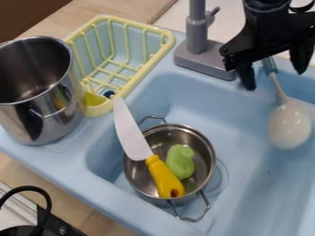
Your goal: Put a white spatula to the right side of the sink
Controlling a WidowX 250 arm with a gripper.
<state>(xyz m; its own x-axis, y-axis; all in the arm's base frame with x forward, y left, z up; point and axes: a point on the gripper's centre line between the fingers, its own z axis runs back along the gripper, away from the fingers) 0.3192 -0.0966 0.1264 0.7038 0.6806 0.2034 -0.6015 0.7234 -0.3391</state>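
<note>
At the upper right, my gripper (273,79) is over the back part of the sink (249,184), its two fingers spread wide apart. The white spatula (290,125), which has a rounded, spoon-like head, is at the sink's right side. Its thin handle runs up between the fingers, with a teal part near the top, and neither finger visibly presses on it. The handle's upper end is hidden behind the gripper. I cannot tell whether the head touches the sink.
In the sink's left part, a small metal pot (138,177) holds a green toy (179,161) and a yellow-handled knife (161,177) leaning over its rim. A tall steel pot (40,115), a yellow dish rack (138,78) and a grey faucet (197,34) stand behind and left.
</note>
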